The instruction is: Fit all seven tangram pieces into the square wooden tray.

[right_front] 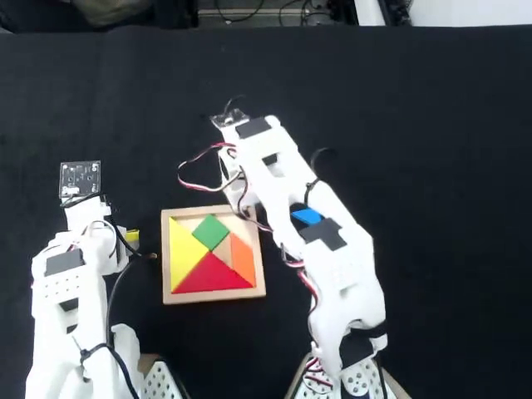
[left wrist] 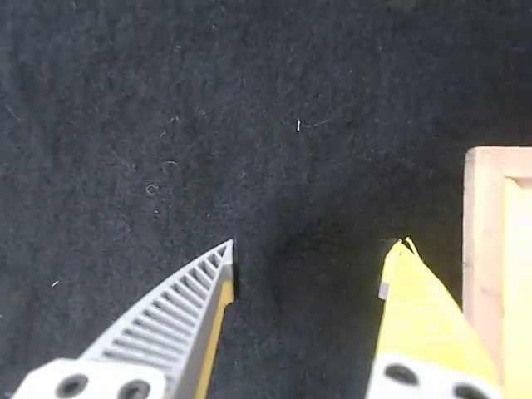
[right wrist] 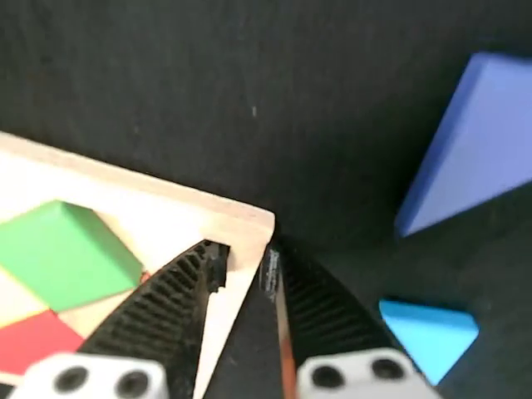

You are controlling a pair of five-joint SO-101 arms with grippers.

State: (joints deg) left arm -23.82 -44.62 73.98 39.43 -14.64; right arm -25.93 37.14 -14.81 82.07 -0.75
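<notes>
The right gripper (right wrist: 243,262) sits on a corner of the wooden tray (right_front: 214,293). One finger is inside the tray and one is outside. They are almost closed and pinch the thin wall between them.

The left gripper (left wrist: 316,249) is wide open and holds nothing. It hangs over the black bench (right_front: 416,125), just beside the tray's other side. There is lots of bare black cloth in front of it.

Inside the tray lie a yellow triangle (right_front: 181,245), a green square (right_front: 212,232), an orange piece (right_front: 242,253) and a red triangle (right_front: 212,274). Some bare wood shows near the pinched corner.

Outside the tray, past that corner, a big blue triangle (right wrist: 474,141) and a small light blue triangle (right wrist: 432,328) lie on the bench. They are near each other but do not touch.
</notes>
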